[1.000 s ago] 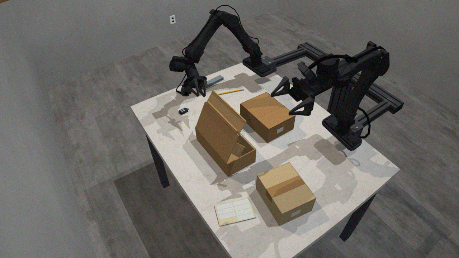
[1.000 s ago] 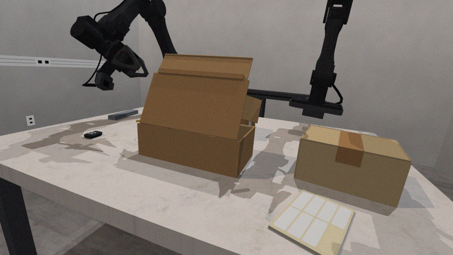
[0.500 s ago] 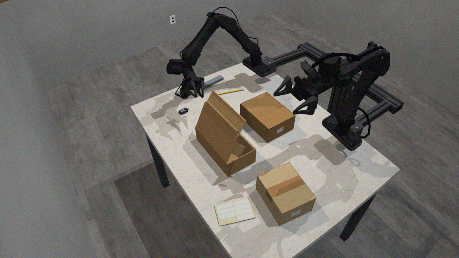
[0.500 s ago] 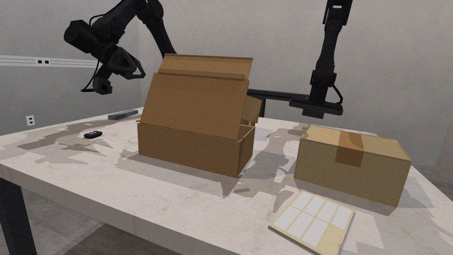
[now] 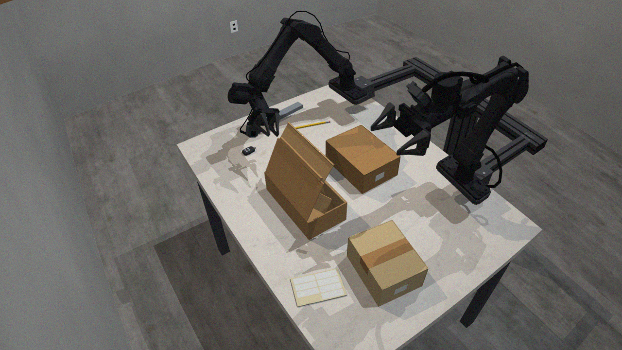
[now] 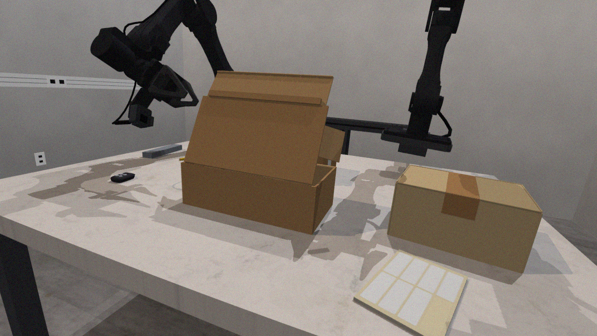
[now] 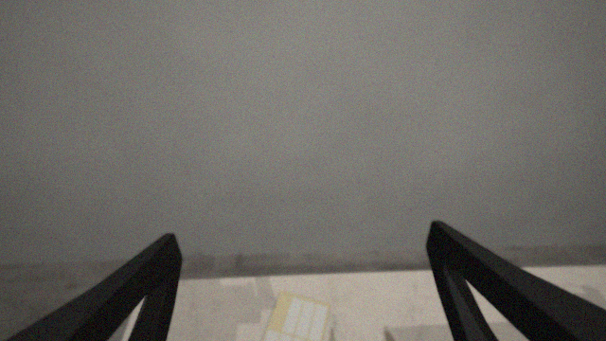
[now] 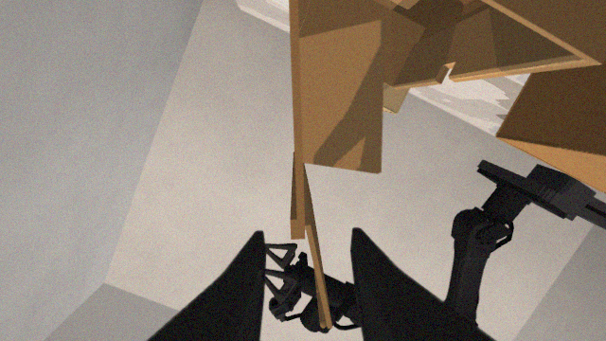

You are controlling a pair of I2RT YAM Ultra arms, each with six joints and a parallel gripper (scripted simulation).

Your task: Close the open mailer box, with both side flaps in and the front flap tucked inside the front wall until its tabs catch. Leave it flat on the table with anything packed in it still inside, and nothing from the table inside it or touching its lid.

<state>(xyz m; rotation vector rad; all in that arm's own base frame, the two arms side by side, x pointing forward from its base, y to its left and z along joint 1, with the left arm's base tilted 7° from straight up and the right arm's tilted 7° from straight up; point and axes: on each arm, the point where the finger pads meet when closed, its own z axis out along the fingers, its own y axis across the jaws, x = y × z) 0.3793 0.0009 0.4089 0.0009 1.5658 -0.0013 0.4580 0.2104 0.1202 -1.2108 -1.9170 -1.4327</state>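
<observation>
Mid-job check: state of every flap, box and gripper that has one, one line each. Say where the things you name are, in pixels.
Brown cardboard mailer's lid (image 5: 291,178) (image 6: 254,137) (image 8: 297,118): raised, tilted
Lid's front flap (image 5: 309,151) (image 6: 271,87) (image 8: 318,279): untucked
Near side flap (image 5: 322,203) (image 6: 332,143) (image 8: 343,95): out
Far side flap: cannot tell
Brown cardboard box (image 5: 363,149) (image 8: 559,109): closed
Tan cardboard box with orange-brown tape (image 5: 369,241) (image 6: 417,217) (image 8: 397,99): closed
Left gripper (image 5: 385,141) (image 7: 303,229) (image 8: 271,258): wide open
Right gripper (image 5: 271,133) (image 6: 191,101) (image 8: 308,240): partly open, nothing held
</observation>
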